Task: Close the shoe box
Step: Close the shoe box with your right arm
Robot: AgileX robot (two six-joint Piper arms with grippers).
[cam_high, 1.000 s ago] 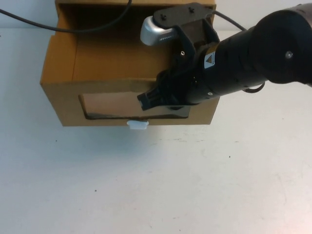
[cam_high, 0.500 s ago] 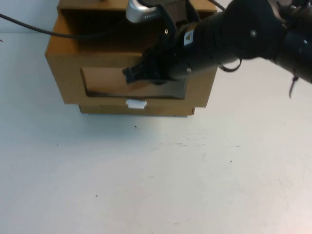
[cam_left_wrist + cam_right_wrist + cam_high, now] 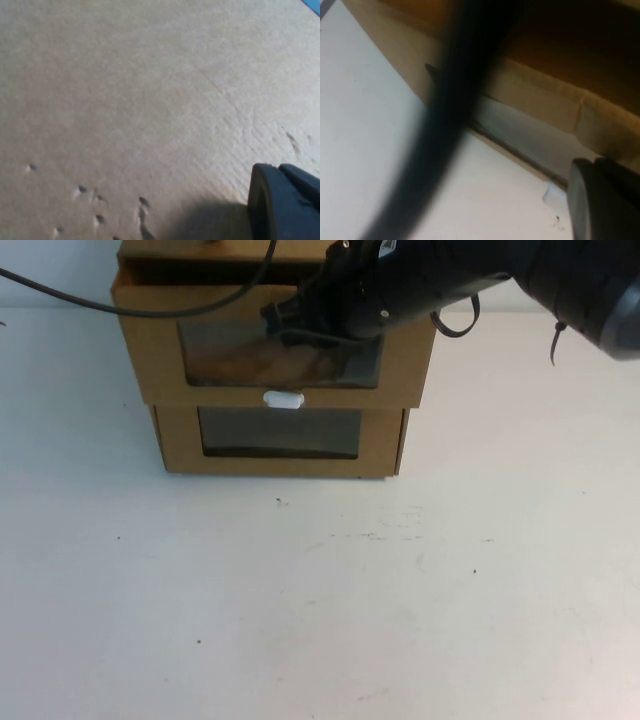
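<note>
Pressing shoe box (image 3: 160, 365) front: right claw (image 3: 275, 320).

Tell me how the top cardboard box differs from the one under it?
The upper shoe box still juts slightly forward past the lower box, which sits flush. The upper box's window shows something brown inside; the lower window looks dark. The right gripper presses on the upper front; nothing touches the lower one. Left gripper hovers over brown cardboard. Both boxes are brown cardboard with clear windows.

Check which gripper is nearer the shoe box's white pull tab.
Right. The right gripper presses the shoe box front just above the white pull tab; the left gripper sits over plain cardboard, the tab out of its view.
</note>
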